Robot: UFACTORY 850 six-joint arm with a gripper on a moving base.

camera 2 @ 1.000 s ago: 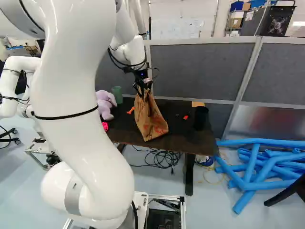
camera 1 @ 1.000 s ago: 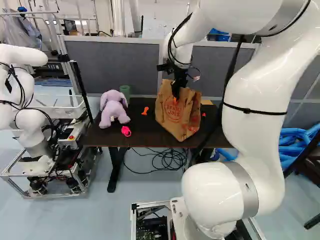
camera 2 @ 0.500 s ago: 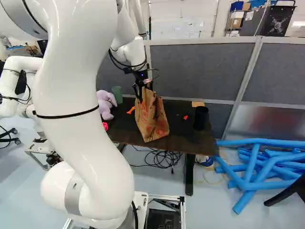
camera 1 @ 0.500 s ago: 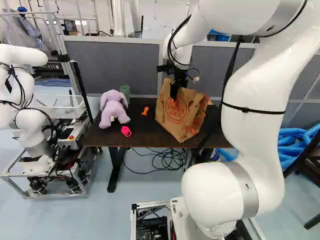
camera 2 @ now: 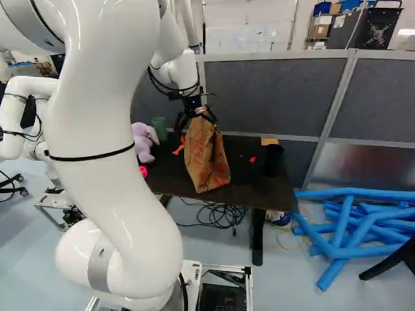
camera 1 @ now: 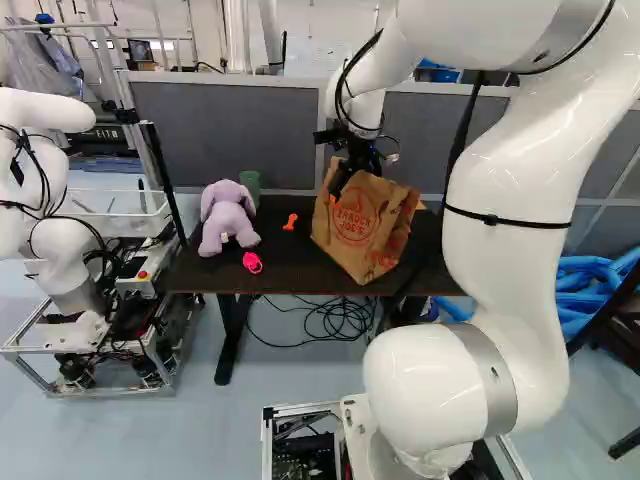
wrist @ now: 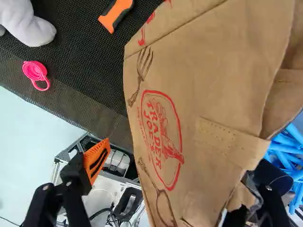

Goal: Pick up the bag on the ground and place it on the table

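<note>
We see only part of the paper bag (camera 1: 368,228) in the wrist view, since its upper and lower parts run past the view's edges. One finger's tip is lost behind the bag's side, where dark parts and crumpled paper overlap; the other shows its orange pad (wrist: 97,161), apart from the paper. The purple stuffed toy (camera 1: 227,218) is cut off there too, down to a pale limb, and in the left base view it partly covers the green cup (camera 1: 250,184). We cannot see into the bottom of the bag.

The bag is plain brown, with a round red print on its broad face, a drawn fork and spoon beside that, and a lightly creased surface. Near its rim we see a stitched patch, probably where a handle joins, though the wrist view shows it poorly. The bag stands on the dark table (camera 1: 290,273), to the right of the pink lid (camera 1: 252,262) and the orange tool (camera 1: 291,221) in the left base view. Our gripper (camera 2: 196,126) is at its top, fingers spread wide, gripping nothing.
</note>
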